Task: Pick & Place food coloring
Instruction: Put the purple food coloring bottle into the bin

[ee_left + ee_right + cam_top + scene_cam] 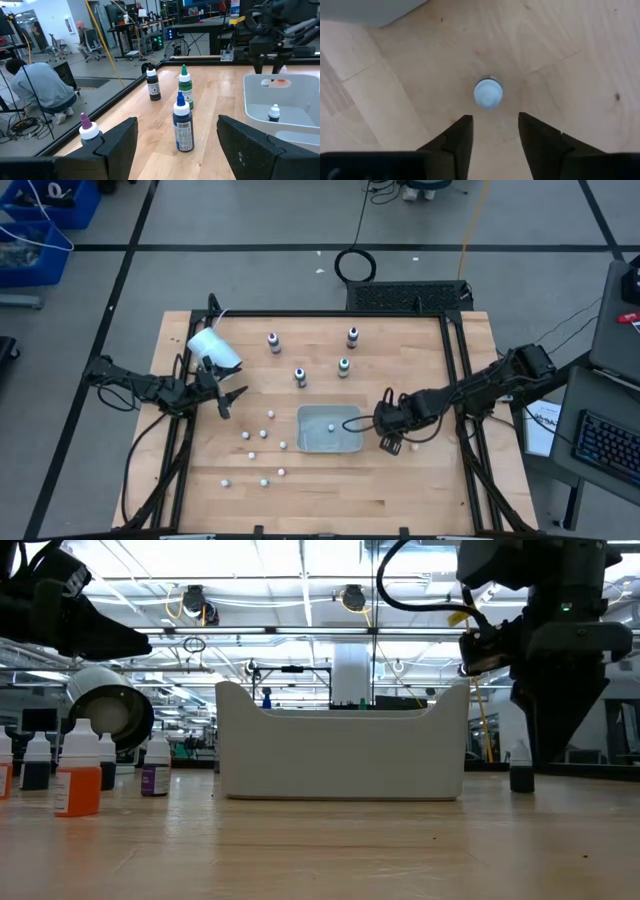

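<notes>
Food coloring bottle (488,93) stands below right gripper's (494,131) parted jaws.

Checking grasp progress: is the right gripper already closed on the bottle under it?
No. In the right wrist view the right gripper's fingers stand apart above the pale-capped bottle, not touching it.

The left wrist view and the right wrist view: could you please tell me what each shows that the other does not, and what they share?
Only the left wrist view shows four upright food coloring bottles: blue, green, dark and purple-capped, plus the white bin with a small bottle inside, and a crouching person.

Only the right wrist view looks straight down on one pale bottle cap, just ahead of the open right gripper.

Both show the wooden table and their own open fingers.
</notes>
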You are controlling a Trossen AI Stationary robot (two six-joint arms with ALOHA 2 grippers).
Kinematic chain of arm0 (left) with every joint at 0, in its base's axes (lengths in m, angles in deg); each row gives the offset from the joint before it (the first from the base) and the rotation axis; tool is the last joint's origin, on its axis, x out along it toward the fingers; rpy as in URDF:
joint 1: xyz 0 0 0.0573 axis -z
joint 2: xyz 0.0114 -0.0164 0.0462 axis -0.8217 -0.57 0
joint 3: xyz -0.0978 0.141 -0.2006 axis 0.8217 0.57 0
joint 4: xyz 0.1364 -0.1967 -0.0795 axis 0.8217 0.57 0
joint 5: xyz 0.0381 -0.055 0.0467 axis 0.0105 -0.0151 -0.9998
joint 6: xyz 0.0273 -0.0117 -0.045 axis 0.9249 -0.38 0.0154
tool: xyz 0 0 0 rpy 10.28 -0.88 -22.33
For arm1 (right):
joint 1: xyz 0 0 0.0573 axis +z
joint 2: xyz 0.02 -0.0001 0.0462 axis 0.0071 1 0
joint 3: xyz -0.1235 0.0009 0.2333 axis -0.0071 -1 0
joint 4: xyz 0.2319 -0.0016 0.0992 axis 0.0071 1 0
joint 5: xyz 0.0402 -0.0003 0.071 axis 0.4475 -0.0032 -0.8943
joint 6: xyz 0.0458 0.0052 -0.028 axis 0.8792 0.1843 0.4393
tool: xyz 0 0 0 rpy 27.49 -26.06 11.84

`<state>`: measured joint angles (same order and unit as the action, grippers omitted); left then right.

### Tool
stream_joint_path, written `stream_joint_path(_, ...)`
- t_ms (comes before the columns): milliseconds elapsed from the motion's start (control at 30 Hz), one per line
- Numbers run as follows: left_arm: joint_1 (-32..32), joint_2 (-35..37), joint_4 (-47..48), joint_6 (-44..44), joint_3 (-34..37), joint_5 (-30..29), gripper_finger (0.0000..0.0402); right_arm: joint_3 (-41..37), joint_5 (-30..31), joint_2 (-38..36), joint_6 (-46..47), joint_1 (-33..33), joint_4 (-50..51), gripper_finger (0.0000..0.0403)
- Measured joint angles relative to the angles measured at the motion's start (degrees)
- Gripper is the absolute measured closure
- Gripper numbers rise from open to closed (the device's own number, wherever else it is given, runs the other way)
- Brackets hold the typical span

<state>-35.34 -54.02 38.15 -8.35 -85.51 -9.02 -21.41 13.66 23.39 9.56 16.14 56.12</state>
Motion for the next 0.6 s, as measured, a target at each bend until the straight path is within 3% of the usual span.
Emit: stream_joint_path(600,0.01,0.00,0.00,0.00,0.00,-0.01,0.0128,1.71,0.31,0.00,-4.65,-2.11,-1.57,0.0259)
